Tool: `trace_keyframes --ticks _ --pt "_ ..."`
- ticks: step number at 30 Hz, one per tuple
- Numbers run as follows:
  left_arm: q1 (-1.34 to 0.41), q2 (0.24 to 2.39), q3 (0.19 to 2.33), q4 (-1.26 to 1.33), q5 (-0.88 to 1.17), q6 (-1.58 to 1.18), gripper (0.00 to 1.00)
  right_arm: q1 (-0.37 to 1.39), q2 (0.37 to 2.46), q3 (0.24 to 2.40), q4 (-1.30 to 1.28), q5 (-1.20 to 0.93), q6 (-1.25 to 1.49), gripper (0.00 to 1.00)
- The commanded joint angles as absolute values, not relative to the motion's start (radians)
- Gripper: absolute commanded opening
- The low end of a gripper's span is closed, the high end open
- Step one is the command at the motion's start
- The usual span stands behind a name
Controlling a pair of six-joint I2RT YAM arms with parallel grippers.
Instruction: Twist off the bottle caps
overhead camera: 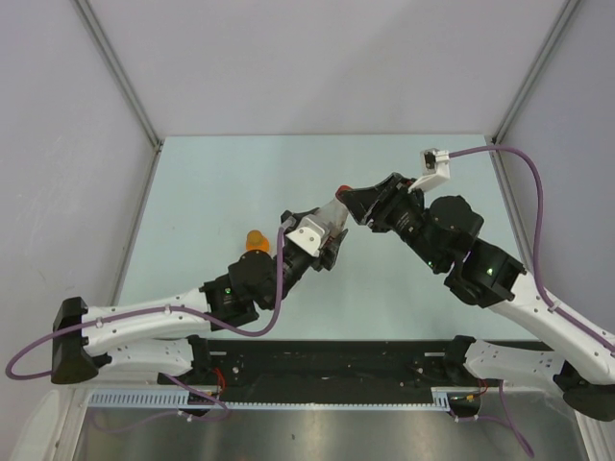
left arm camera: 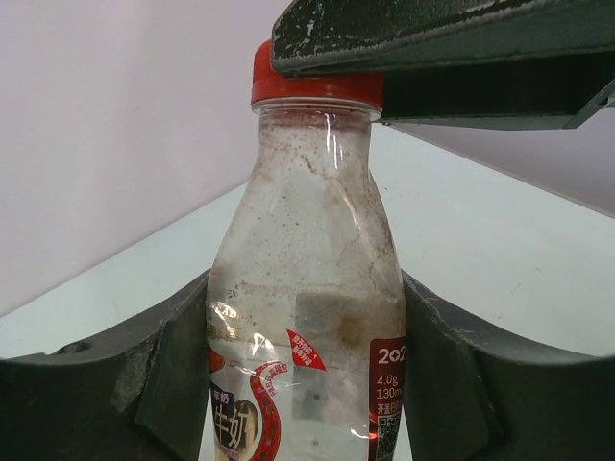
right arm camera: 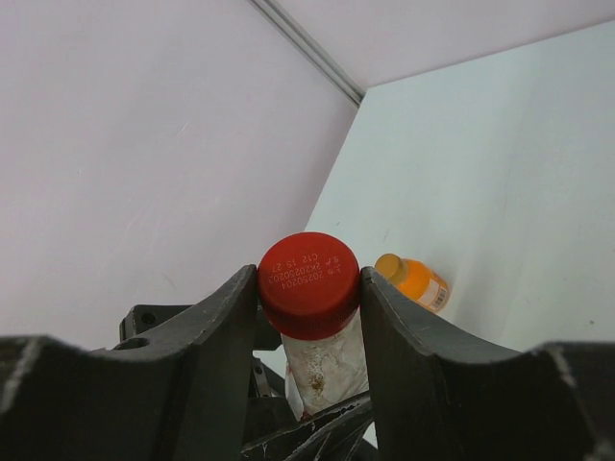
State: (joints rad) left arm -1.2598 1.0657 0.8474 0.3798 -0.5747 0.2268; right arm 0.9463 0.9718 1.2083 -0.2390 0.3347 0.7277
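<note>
The left gripper point(left arm camera: 307, 389) clamps a clear, red-labelled bottle point(left arm camera: 307, 240) around its body; the right gripper point(right arm camera: 309, 300) pinches the bottle's red cap point(right arm camera: 306, 261) between its fingers.

Plain grey-white walls point(overhead camera: 327, 67) rise beyond the left claw point(overhead camera: 332, 230), metal corner posts point(overhead camera: 115, 67) framing the pale green worktop point(overhead camera: 221, 182) beneath it.

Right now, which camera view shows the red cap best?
The right wrist view: the red cap faces the lens, its printed top whole. The left wrist view shows only its side, partly covered; the top view, a tiny red speck.
</note>
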Motion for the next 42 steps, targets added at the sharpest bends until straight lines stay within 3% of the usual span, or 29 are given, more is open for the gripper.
trace_keyframes --ticks 1,3,4,19,26,34,42 --pt "-1.27 1.042 0.847 0.414 -0.529 0.23 0.0 0.937 0.985 1.233 -0.198 0.327 0.719 0.27" --pt "-1.27 1.04 0.845 0.416 -0.523 0.23 0.0 0.934 0.989 1.233 -0.201 0.321 0.715 0.12" --pt "-1.27 1.037 0.845 0.411 -0.519 0.229 0.0 0.931 0.991 1.233 -0.21 0.316 0.712 0.0" --pt "-1.267 0.887 0.88 0.238 -0.144 0.135 0.0 0.876 0.957 1.212 -0.209 0.092 0.568 0.0" --pt "-1.149 0.827 0.911 0.195 0.271 -0.032 0.0 0.831 0.925 1.184 -0.138 -0.095 0.489 0.0" --pt "-1.046 0.877 1.009 0.144 0.599 -0.161 0.0 0.815 0.91 1.184 -0.118 -0.297 0.381 0.0" --pt "-0.934 0.971 1.009 0.328 0.931 -0.397 0.0 0.79 0.865 1.177 -0.091 -0.602 0.261 0.0"
